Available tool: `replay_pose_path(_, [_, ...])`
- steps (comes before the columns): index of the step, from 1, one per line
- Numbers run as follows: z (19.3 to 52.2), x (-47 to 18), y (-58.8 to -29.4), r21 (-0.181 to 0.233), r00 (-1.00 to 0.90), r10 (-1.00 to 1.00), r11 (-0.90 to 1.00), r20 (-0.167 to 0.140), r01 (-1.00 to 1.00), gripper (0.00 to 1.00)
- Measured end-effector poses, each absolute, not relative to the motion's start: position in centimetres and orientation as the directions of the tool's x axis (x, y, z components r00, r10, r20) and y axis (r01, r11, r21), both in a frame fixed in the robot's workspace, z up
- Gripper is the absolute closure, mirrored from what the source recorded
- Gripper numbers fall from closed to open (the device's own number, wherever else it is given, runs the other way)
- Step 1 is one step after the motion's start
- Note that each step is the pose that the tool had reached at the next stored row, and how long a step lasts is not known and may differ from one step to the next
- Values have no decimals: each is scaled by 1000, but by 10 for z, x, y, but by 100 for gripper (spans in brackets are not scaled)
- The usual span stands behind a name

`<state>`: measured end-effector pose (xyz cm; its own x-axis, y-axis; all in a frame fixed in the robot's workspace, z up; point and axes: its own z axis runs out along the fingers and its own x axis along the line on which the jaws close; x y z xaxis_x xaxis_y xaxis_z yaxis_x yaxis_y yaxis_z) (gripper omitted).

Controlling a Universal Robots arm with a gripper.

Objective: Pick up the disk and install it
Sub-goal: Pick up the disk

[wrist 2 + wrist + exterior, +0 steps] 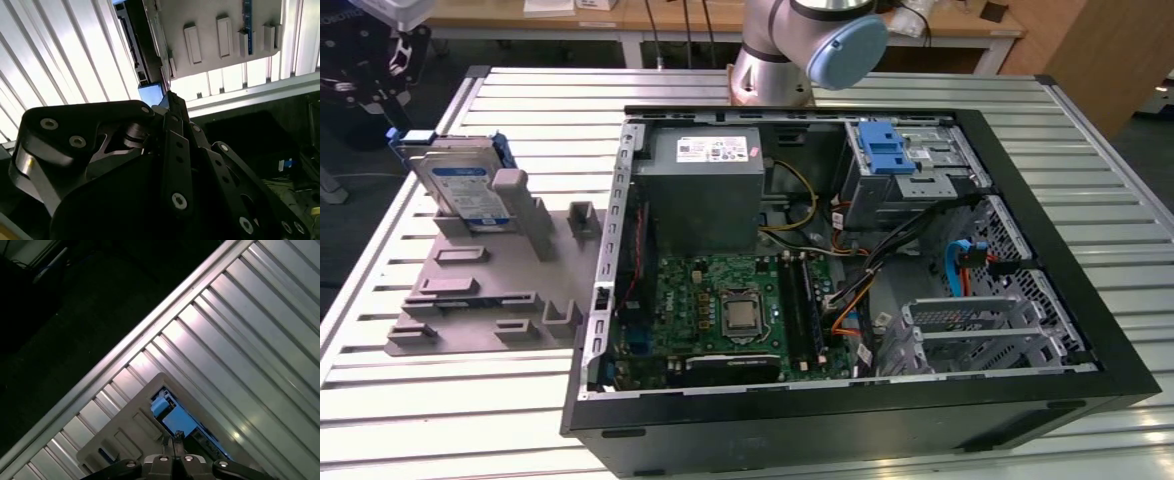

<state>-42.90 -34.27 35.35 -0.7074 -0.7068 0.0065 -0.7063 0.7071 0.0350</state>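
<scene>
- Slatted aluminium table (1067, 130) carries an open black desktop computer case (1067, 400). Toward its edge at the exterior view's left lies a grey plastic fixture plate (467, 300).
- The disk (464, 185), a flat silver hard drive with a white-and-blue label and a blue rail frame, stands upright in a slot at the plate's far end, not yet picked.
- My black linkage gripper (174, 440) hangs over the disk's top edge in both wrist views, fingers drawn together with nothing between them.
- I judge this to be step 1, the approach for the pick. A grasp would call for the fingers to part and straddle the disk.
- Hidden: the disk's lower part sits inside the slot. I cannot tell whether the fingertips touch its blue frame, or which bay in the case receives it.
</scene>
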Motion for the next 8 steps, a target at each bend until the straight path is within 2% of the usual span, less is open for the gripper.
replay_pose_path(8, [353,-429,-343,32,-649,-761,648,3,-761,89])
